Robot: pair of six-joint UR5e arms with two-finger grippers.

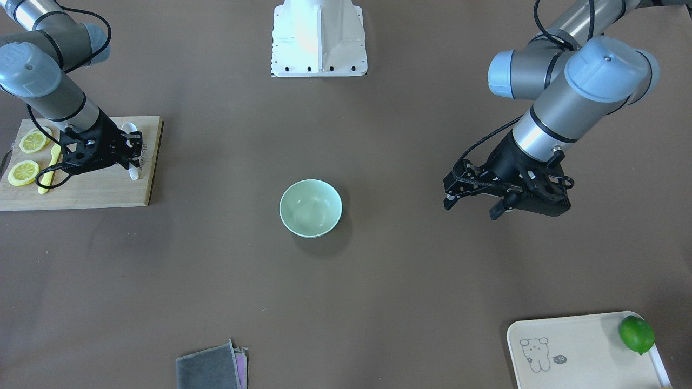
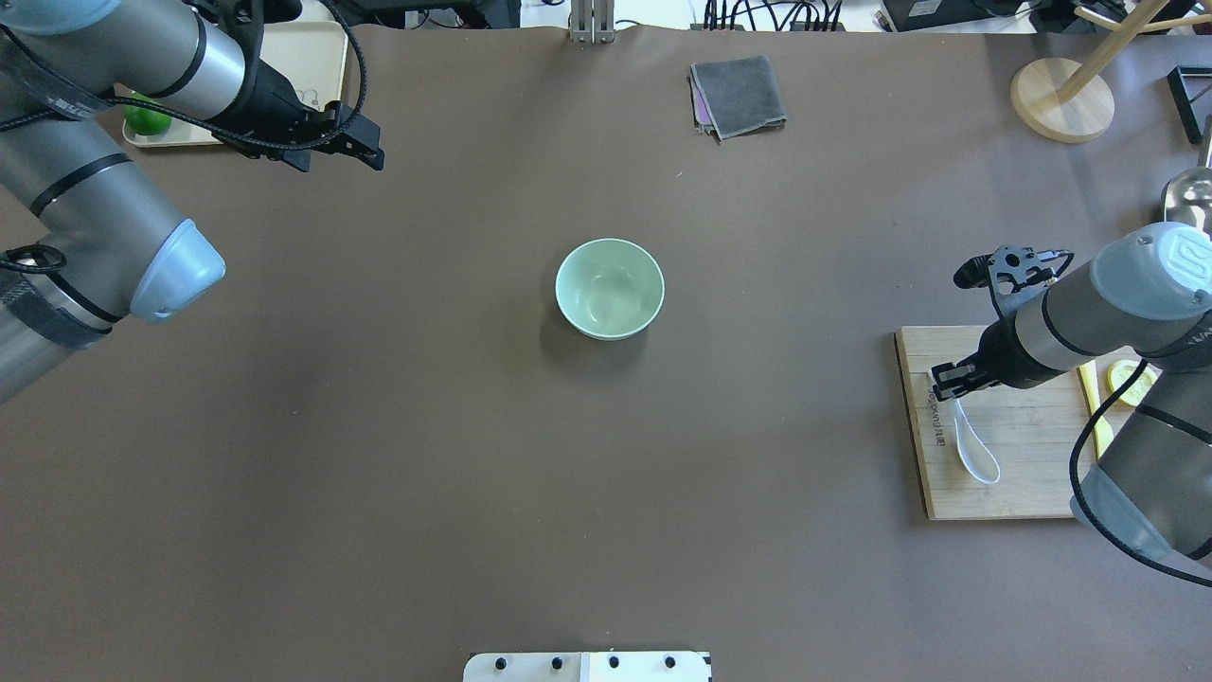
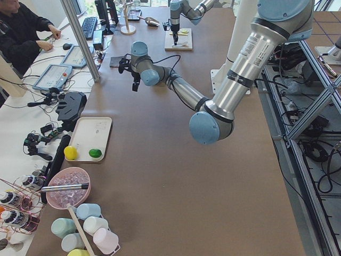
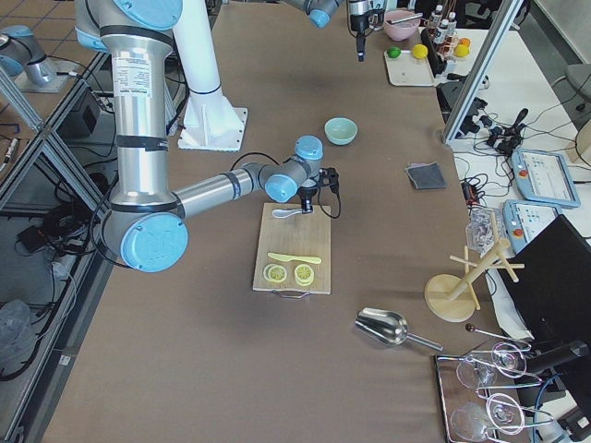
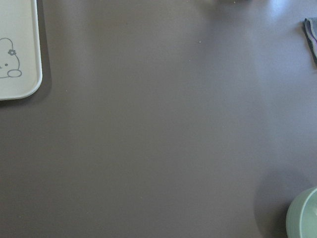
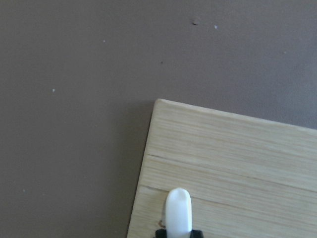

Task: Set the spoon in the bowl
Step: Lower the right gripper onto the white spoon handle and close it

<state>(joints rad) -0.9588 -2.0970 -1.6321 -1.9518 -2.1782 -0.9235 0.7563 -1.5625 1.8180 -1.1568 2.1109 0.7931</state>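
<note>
The white spoon [image 2: 977, 455] lies on a wooden cutting board [image 2: 1023, 483] at the table's right side, scoop toward the robot. My right gripper [image 2: 950, 381] is down at its handle. In the right wrist view the handle tip [image 6: 178, 208] sticks out between black fingertips that sit tight on both sides, so the gripper looks shut on it. The mint-green bowl [image 2: 609, 288] stands empty at the table's middle, well apart from both arms. My left gripper [image 2: 339, 159] hovers open and empty over the far left of the table, near the cream tray [image 2: 312, 57].
On the board beside the spoon lie lemon slices [image 1: 33, 141] and a yellow knife [image 1: 48, 173]. The cream tray with the bear drawing [image 1: 584, 351] holds a lime [image 1: 636, 334]. A grey cloth [image 2: 739, 95], a wooden stand [image 2: 1060, 99] and a metal scoop [image 2: 1188, 194] sit along the far edge.
</note>
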